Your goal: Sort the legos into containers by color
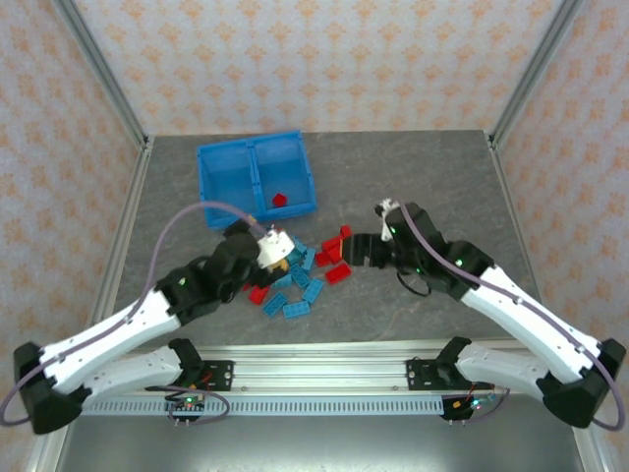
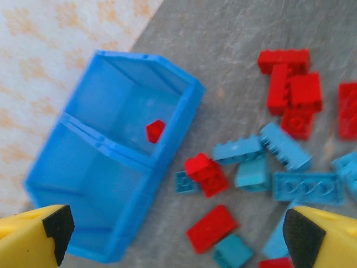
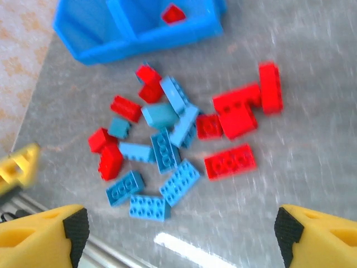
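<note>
The legos (image 1: 305, 270) lie in a loose pile of red and light blue bricks on the grey table, in front of the containers (image 1: 256, 177), a blue bin with two compartments. One red lego (image 1: 280, 200) sits in the right compartment (image 3: 173, 13); the left compartment looks bare. My left gripper (image 1: 275, 251) hangs over the pile's left edge, open with nothing between its fingers (image 2: 179, 231). My right gripper (image 1: 356, 251) is at the pile's right side, also open and holding nothing (image 3: 181, 228). A flat red brick (image 2: 212, 226) lies below the left jaws.
The bin (image 2: 111, 156) stands at the back of the table, near the patterned wall. A metal rail (image 1: 324, 379) runs along the near edge. One yellow finger of the left gripper (image 3: 17, 167) shows at the left of the right wrist view.
</note>
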